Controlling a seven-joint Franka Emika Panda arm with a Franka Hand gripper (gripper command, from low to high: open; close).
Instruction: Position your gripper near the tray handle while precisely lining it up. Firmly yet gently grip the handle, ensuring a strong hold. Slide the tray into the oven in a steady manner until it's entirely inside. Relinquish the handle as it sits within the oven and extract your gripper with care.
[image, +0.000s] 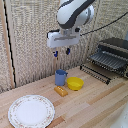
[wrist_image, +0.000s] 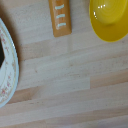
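The gripper (image: 61, 52) hangs high above the worktop (image: 95, 102), its blue-tipped fingers (image: 67, 51) spread with nothing between them. The oven (image: 114, 56) sits at three o'clock in the exterior view, its tray (image: 102, 62) pulled out, handle (image: 95, 73) foremost. Below the gripper stand a blue mug (image: 60, 77), a yellow bowl (image: 75, 83), an orange bar (image: 61, 91) and, at seven o'clock, a patterned plate (image: 31, 111).

Yellow bowl (wrist_image: 111, 17), orange bar (wrist_image: 60, 18), plate (wrist_image: 8, 65)
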